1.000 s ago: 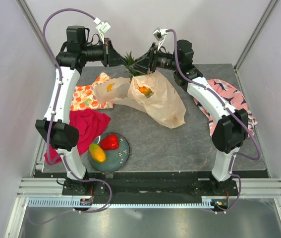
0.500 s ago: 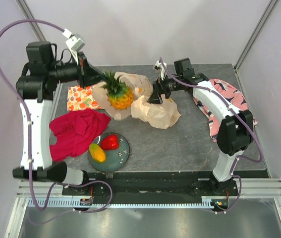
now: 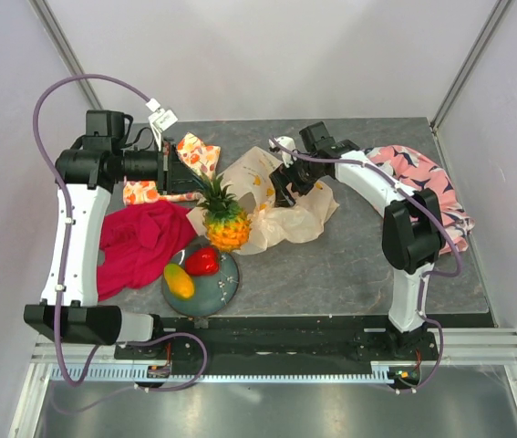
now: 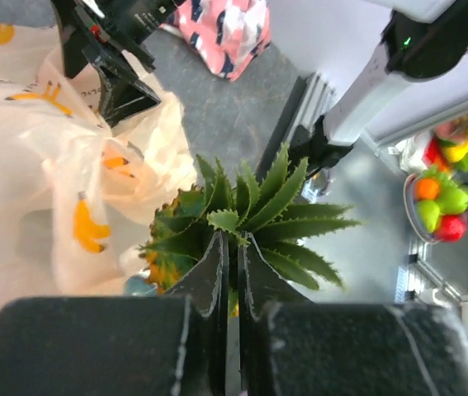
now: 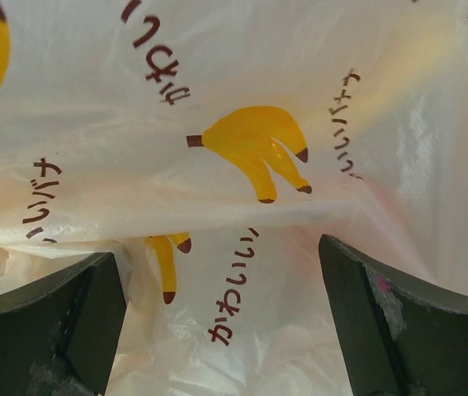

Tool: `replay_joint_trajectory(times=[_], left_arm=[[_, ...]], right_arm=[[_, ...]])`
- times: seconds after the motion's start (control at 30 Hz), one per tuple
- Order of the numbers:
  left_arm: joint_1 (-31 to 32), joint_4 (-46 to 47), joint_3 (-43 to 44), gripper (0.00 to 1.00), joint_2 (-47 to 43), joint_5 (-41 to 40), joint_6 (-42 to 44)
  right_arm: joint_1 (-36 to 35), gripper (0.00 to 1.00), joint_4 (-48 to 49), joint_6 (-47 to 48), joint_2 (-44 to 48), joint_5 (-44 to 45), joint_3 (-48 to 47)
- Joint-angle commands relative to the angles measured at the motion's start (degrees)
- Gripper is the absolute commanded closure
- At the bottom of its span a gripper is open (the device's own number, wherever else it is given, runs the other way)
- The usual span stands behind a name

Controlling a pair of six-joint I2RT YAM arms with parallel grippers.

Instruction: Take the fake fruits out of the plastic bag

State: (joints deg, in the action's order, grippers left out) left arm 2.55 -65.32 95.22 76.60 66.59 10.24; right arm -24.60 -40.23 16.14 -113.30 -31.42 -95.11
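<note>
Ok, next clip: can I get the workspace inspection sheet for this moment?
Surface: grey table, no damage seen.
Job's things: pineapple outside the plastic bag, held by its leaves in the left gripper; mango and red pepper on the dark plate; whether fruit remains in the bag cannot be told.
Clutter: red cloth, fruit-printed cloth, pink patterned cloth.
Grippers: left shut on the pineapple leaves; right gripper open, fingers spread against the bag.
Cables: purple cables loop off both arms; no snag seen.
Surroundings: pale walls, metal frame post; another dish of fruit beyond the table.
</note>
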Motion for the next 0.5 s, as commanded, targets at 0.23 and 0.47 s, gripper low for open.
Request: replay_joint_trajectory(times=[0.23,0.47], left_arm=[[10.3,-9.1,-18.2,0.98,-10.8,-15.2,32.1],[15.5,4.1,-30.8,0.98,-16.2,-18.3,30.3]], right_arm=[[5.9,0.02,-1.3,2.6,-8.3,15.4,-13.9],[4.5,0.02,-0.8,2.1,-6.9,14.5,-11.8]])
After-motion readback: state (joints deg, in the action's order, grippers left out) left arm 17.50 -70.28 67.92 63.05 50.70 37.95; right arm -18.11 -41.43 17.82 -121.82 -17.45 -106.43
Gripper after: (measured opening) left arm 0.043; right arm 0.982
